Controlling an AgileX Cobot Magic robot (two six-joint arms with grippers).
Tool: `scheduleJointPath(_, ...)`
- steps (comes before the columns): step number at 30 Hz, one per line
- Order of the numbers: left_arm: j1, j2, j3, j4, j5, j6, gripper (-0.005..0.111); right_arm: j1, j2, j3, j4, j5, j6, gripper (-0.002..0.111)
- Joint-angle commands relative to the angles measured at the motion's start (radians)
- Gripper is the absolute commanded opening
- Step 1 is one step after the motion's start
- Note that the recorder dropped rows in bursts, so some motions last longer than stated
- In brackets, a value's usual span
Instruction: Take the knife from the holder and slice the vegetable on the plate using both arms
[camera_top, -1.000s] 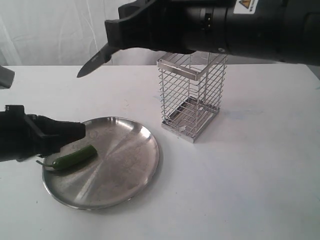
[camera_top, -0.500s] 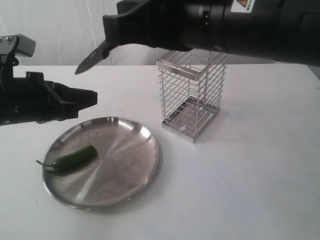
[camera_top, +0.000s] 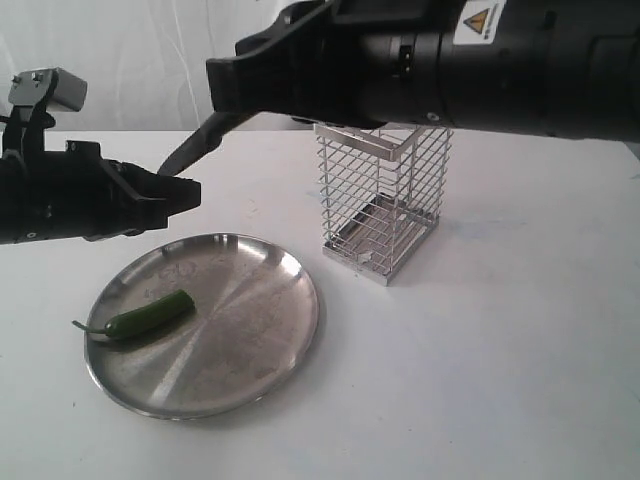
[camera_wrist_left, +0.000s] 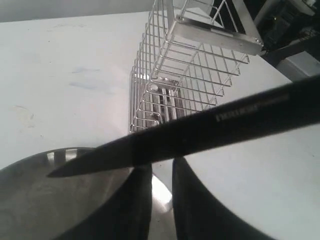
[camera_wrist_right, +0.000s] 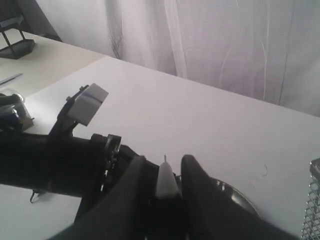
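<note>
- Far left in the exterior view: left claw (camera_top: 188, 192), black, hangs level above the table (camera_top: 500, 360), with its tips aimed right.
- Left claw state: in the left wrist view (camera_wrist_left: 162, 169) its fingers (camera_wrist_left: 132, 200) stand a narrow gap apart. Nothing is between them, so it grips nothing.
- Pepper (camera_top: 148, 315): below the left claw and a bit short of its tips. It lies flat on the left part of the plate, stem toward the left rim, clear of both claws.
- Plate (camera_top: 250, 330): flat on the table, under and ahead of the left claw, with open air between them. The left wrist view shows its rim (camera_wrist_left: 30, 165) just past the fingers.
- Knife (camera_top: 190, 150): in the right claw's grip, blade slanting down and left out of it. The tip is just above the left claw's tips. In the left wrist view the blade (camera_wrist_left: 200, 130) crosses right in front of the fingers; cannot tell if it touches them.
- Right claw (camera_top: 222, 92): top centre, higher than the left claw, clamped on the knife handle. The right wrist view (camera_wrist_right: 164, 172) shows the knife (camera_wrist_right: 165, 184) pinched between both fingers.
- Holder (camera_top: 385, 195): upright on the table, right of and below the right claw, under its arm. It is near the plate but apart from it. It also shows in the left wrist view (camera_wrist_left: 190, 75).
</note>
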Motion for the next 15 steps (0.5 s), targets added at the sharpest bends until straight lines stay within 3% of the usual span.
scheduleJointPath(1, 0.0, 0.002, -0.026, -0.021, 0.008, 0.009, 0.021, 0.024, -0.002, 0.003, 0.009, 0.045, 0.0, 0.0)
scheduleJointPath(15, 0.0, 0.002, -0.031, -0.021, -0.017, 0.028, 0.021, 0.043, 0.008, 0.003, 0.003, 0.261, 0.0, 0.0)
